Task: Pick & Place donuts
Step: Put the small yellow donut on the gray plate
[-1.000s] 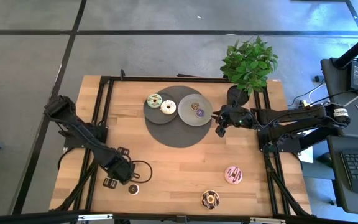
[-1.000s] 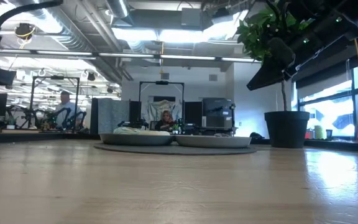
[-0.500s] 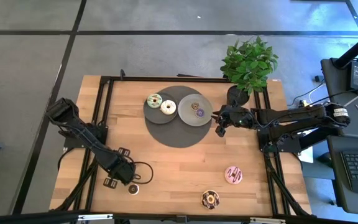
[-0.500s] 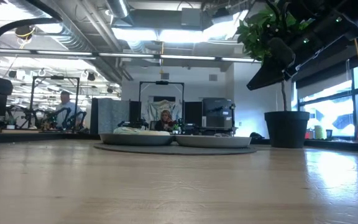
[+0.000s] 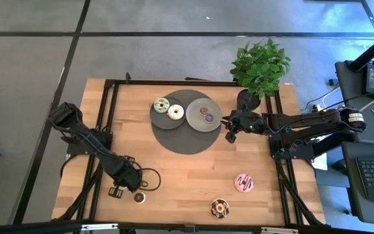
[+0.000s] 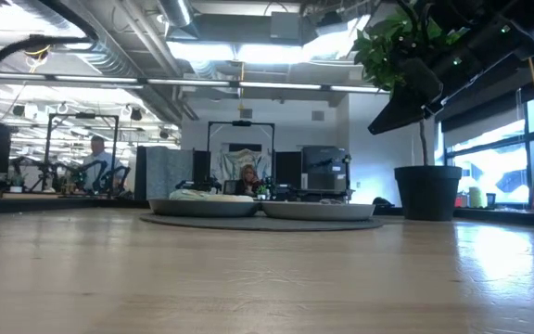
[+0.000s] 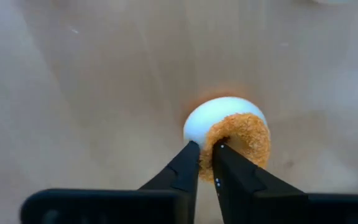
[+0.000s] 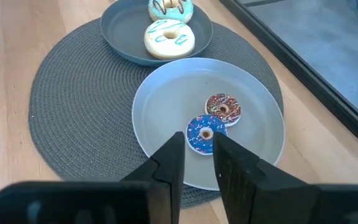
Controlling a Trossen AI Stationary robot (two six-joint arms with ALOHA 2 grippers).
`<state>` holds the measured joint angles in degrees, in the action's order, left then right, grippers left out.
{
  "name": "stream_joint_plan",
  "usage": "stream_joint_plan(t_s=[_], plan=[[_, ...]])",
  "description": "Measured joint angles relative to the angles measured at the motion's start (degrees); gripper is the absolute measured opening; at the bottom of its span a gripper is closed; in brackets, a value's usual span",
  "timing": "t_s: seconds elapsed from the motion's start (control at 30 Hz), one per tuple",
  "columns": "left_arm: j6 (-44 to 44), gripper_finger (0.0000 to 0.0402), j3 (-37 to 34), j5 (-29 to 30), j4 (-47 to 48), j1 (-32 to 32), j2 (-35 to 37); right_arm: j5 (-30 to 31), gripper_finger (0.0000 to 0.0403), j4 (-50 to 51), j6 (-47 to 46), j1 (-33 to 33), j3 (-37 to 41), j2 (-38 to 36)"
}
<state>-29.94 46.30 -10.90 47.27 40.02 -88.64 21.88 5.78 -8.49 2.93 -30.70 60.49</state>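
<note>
My left gripper [image 5: 136, 190] [image 7: 206, 158] is at the table's near left, shut on a tiny donut [image 5: 139, 197] [image 7: 232, 127] with a tan top and white underside. My right gripper [image 5: 228, 135] [image 8: 197, 146] hovers by the right rim of the light grey plate [image 5: 217, 121] [image 8: 253, 106], its fingers a narrow gap apart and holding nothing. Two tiny donuts, purple [image 8: 205, 132] and sprinkled brown [image 8: 223, 108], lie on that plate. The white-green donut [image 5: 161, 104] and the cream donut [image 5: 174, 112] lie on the dark plate [image 5: 157, 117]. The pink donut [image 5: 243, 182] and the chocolate donut [image 5: 219, 208] lie flat on the table. My left gripper pinches the tiny donut's ring wall [image 7: 205, 167] between its two fingertips. One finger [image 7: 224, 163] sits at the hole and the other [image 7: 188, 163] outside the ring. The fingers slant down from the table's left. The donut sits tipped, its white underside turned away from the fingers, low on the wood.
Both plates rest on a round woven grey mat [image 5: 182, 142] [image 8: 67, 112] at the table's far middle. A potted plant [image 5: 259, 67] [image 6: 426, 190] stands at the far right corner. Black frame rails [image 5: 104, 140] run along both table sides. Bare wood lies between the mat and the near donuts.
My left gripper has crept a little toward the table's near edge, closing on the tiny donut, which has stayed in place on the table.
</note>
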Motion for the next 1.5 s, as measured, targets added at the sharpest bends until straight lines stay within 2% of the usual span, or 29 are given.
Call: stream_joint_plan(t_s=[0.17,0.27,0.4,0.53,0.63,0.73,0.83,0.97,1.1,1.23,1.4,1.5], plan=[[-5.9,0.0007,0.0,-7.2,-1.5,-4.0,0.0,0.1,0.0086,-0.1,0.2,0.0,0.0,0.0],[-9.2,0.0008,0.2,-7.2,-3.2,-7.8,0.0,0.1,0.0086,-0.2,0.2,0.0,0.0,0.0],[-9.4,0.0005,2.7,-6.5,-5.6,-14.3,0.0,0.1,0.0086,-0.4,2.7,0.0,0.0,0.0],[-9.0,0.0006,6.7,-2.2,-8.7,-21.7,0.0,0.1,0.0086,-0.4,3.2,0.0,0.0,0.0],[-4.5,0.0005,9.7,3.2,-12.8,-27.7,0.0,0.1,0.0086,-0.4,3.2,0.0,0.0,0.0],[2.9,0.0005,11.9,10.3,-20.5,-33.1,0.0,0.7,0.0086,-0.4,2.7,0.0,0.0,0.0],[6.2,0.0005,12.2,16.3,-30.1,-38.6,-0.3,1.4,0.0086,-0.1,2.8,0.0,0.0,0.0],[13.6,0.0004,12.3,17.7,-38.3,-45.5,-2.2,1.5,0.0086,0.0,3.1,0.0,0.0,-0.2],[15.5,0.0004,14.2,16.4,-43.2,-50.7,-7.1,1.8,0.0086,-0.1,5.1,0.2,-0.1,-0.3],[18.7,0.0004,21.3,16.1,-40.2,-53.7,-13.9,2.8,0.0086,-0.4,5.9,1.0,-0.1,-0.3],[19.7,0.0004,31.8,15.5,-26.8,-56.0,-21.8,2.7,0.0086,0.7,5.8,1.7,-0.1,-0.3],[19.8,0.0004,35.9,13.8,-24.5,-56.9,-25.3,2.7,0.0086,1.0,5.9,1.8,-0.1,-0.3]])
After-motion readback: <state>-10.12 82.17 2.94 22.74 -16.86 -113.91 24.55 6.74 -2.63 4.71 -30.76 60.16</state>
